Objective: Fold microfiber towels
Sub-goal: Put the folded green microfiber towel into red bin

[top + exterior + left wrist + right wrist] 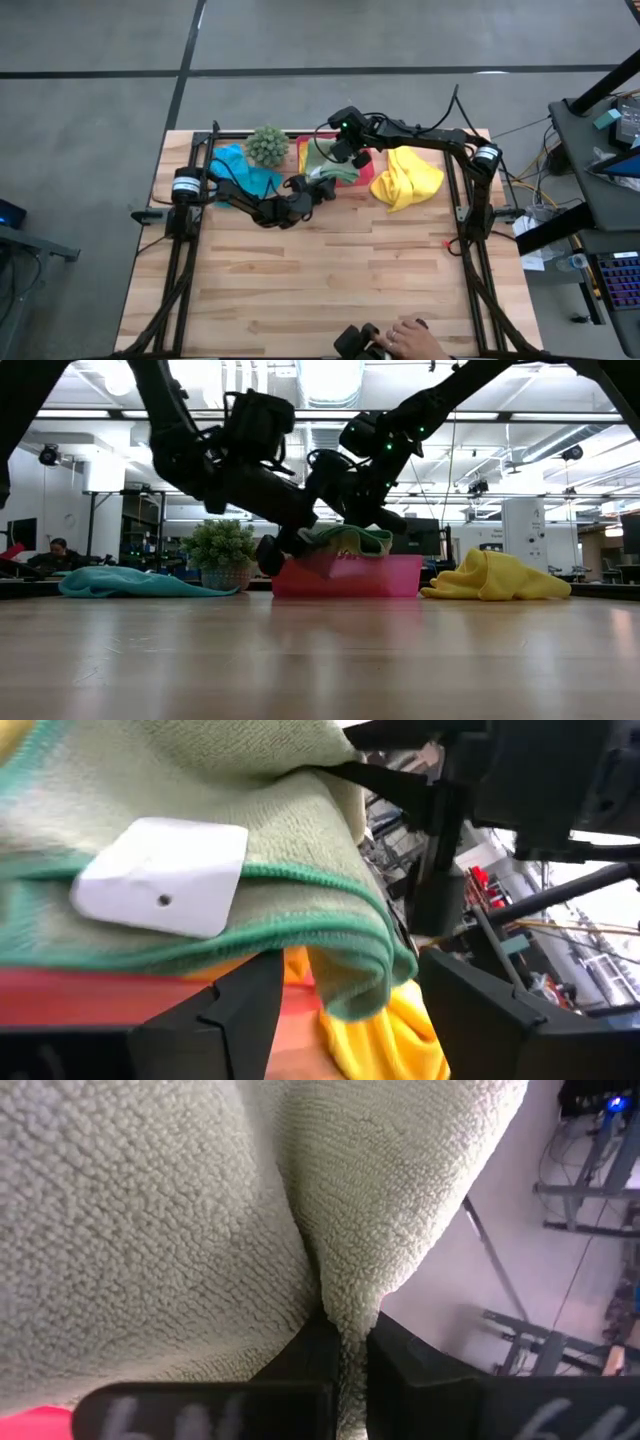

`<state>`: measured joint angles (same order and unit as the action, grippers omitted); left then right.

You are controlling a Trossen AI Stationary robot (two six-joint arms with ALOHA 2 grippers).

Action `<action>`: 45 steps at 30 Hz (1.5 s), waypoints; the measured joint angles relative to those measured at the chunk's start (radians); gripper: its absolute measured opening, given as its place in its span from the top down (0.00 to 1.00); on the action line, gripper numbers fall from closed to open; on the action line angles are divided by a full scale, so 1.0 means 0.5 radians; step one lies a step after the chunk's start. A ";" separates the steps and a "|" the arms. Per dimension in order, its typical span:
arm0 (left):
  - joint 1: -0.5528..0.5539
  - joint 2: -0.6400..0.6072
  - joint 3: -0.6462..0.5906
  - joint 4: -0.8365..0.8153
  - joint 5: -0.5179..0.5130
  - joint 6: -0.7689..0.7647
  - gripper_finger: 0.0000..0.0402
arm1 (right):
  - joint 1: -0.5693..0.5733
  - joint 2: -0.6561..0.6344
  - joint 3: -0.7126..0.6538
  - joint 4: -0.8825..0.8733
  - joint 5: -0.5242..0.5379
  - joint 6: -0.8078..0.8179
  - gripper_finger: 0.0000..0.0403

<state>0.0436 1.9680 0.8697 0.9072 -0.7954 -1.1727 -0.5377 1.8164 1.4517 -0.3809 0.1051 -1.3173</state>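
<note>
Your right tool (345,1350) is pinched tight on a fold of the light green towel (333,160) over the pink tray (400,575) at the surface's far side, while your left tool (345,1020) gapes empty beside its limp, soft hemmed edge, the best hold.

At the table's far edge we find the pink plastic tray (302,150), with the light green microfiber towel (330,160) draped over it. At its nine o'clock stands the small round spiky green plant (267,145), and beyond that the teal blue microfiber towel (240,170) lies on the light wooden table (330,280). At the tray's three o'clock we see the crumpled yellow microfiber towel (408,178). At six o'clock, on the near edge, a person's hand (415,338) rests.
</note>
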 joint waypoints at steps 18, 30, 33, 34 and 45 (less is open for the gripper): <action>-0.267 -0.799 -0.487 -0.017 -0.091 0.672 0.46 | 0.001 0.003 0.000 0.100 0.001 -0.267 0.97; -0.329 -1.007 -0.548 -0.069 -0.012 1.014 0.46 | 0.005 0.003 -0.001 0.099 0.002 -0.129 0.73; -0.331 -1.003 -0.572 -0.069 0.013 1.004 0.46 | 0.005 0.003 0.004 0.097 0.036 -0.123 0.69; -0.335 -1.004 -0.580 -0.070 0.016 1.005 0.46 | 0.005 0.003 0.011 0.097 0.062 -0.114 0.68; -0.286 -1.046 -0.588 -0.097 0.140 1.346 0.46 | 0.007 -0.093 0.175 -0.037 0.137 0.514 0.74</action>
<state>-0.0994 1.4448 0.5758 0.8589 -0.7253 -0.4995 -0.5340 1.7700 1.5394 -0.3995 0.1735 -1.0602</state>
